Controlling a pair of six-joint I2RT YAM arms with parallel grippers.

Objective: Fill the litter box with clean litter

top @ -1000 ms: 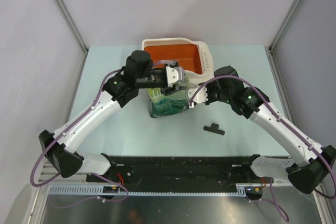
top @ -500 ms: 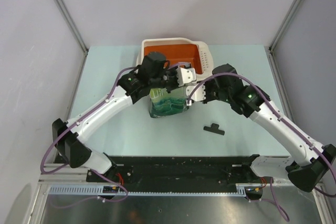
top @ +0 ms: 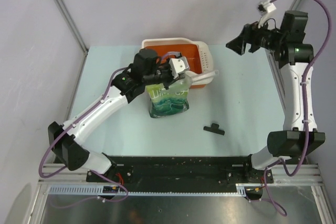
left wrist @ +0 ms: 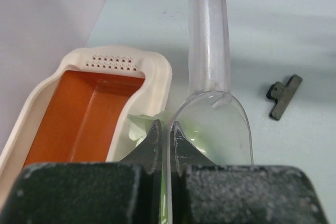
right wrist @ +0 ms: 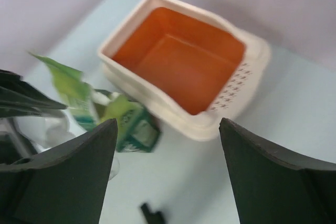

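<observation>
A pale blue worktop (top: 241, 103) is seen from above, with two robot arms bolted at its near edge. The litter box (top: 164, 41) sits at the middle of the far edge. It is a cream-rimmed tray with an orange inside, and its perforated white end points toward the right edge.

The left gripper (top: 178, 65) hovers over the box's near rim. Its jaws are clenched on the thin wall of a clear plastic scoop (top: 207, 77), whose handle points toward the right edge. In the left wrist view, both fingers (left wrist: 152, 140) pinch the scoop's bowl edge.

A green pouch (top: 168, 103) stands just beside the box's near rim, under the left gripper. A small black clip (top: 213, 128) lies well apart from it, nearer the front edge and right of centre.

The right gripper (top: 237, 43) hangs high above the far right corner, well apart from everything. Its jaws are released and spread wide with nothing between them. In the right wrist view it looks down on the box's orange floor.
</observation>
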